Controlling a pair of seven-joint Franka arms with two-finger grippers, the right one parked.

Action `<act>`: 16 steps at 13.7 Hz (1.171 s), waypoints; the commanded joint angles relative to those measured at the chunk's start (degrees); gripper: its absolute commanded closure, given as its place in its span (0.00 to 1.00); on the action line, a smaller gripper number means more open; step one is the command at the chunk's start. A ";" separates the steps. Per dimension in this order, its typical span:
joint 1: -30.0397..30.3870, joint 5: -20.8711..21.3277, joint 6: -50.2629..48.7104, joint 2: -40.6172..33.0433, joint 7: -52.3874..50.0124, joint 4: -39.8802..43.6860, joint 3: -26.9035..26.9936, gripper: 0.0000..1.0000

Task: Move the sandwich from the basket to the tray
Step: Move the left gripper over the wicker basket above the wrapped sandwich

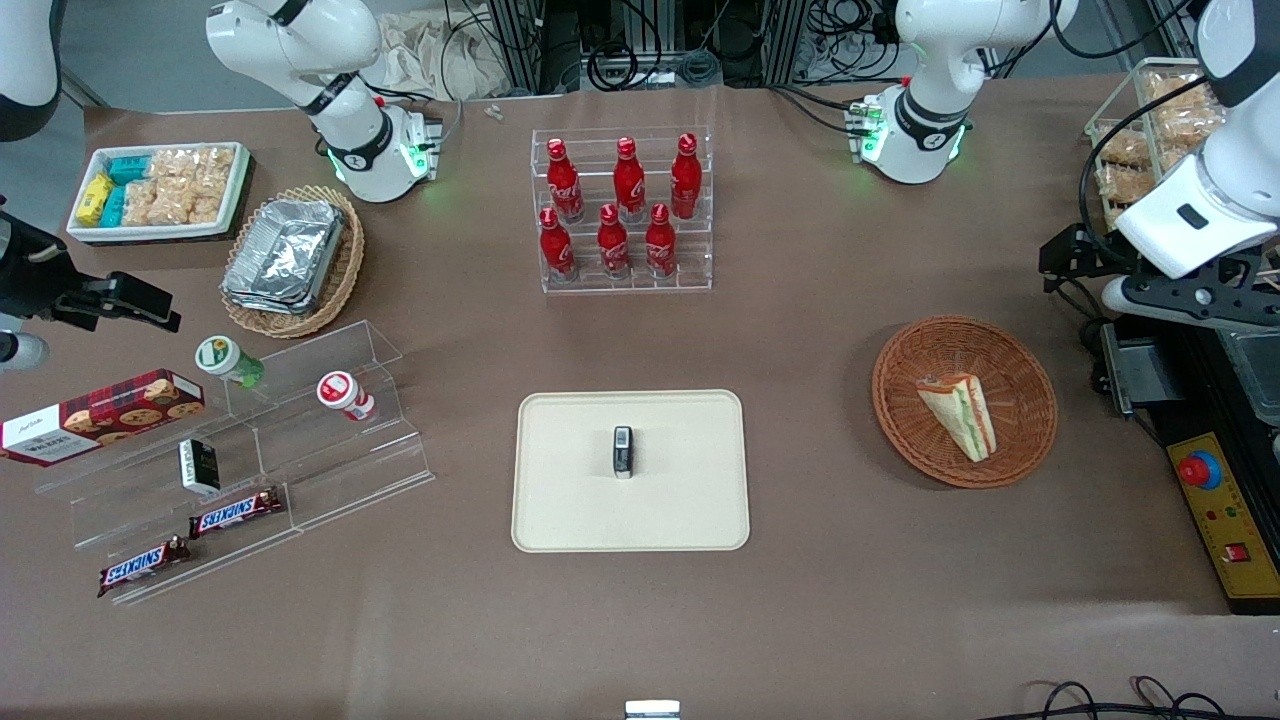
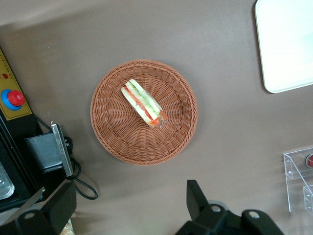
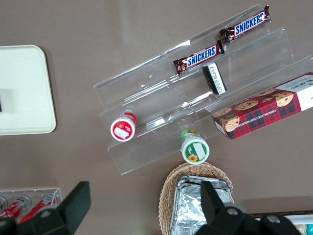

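Triangular wedge sandwich of pale bread with green and orange-red filling [image 1: 960,413] found lying on its side inside round, shallow, reddish-brown woven wicker basket [image 1: 1030,385], roughly at the basket's centre, filling layers visible along the cut edge. Same sandwich [image 2: 143,103] and basket [image 2: 110,122] confirmed from the left wrist camera, viewed from above.

Black two-finger gripper of the left arm [image 2: 128,208] held high over bare brown table [image 1: 850,600], apart from the basket and touching nothing. Fingers [image 2: 195,198] spread wide apart, nothing between them.

Flat cream-beige rectangular tray with rounded corners and low rim [image 1: 560,520] located beside the basket toward the parked arm's end of the table, well apart from it. 1 small upright black-and-silver object [image 1: 623,451] standing at the tray's centre; identity not determinable.

Clear acrylic tiered rack [image 1: 625,275] holding 6 red bottles, farther from the front camera than the tray. Yellow control box with red button [image 1: 1215,500] noted at the working arm's end, nearer that table end than the basket.
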 commanded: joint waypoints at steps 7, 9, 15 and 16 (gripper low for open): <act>0.07 0.97 -1.62 2.98 0.32 4.91 0.40 0.00; 0.50 0.98 -1.45 2.72 -4.57 2.03 0.40 0.00; 1.39 0.98 16.63 -1.93 -11.61 -16.07 1.54 0.00; 1.39 1.06 18.66 -2.03 -14.07 -18.10 1.54 0.00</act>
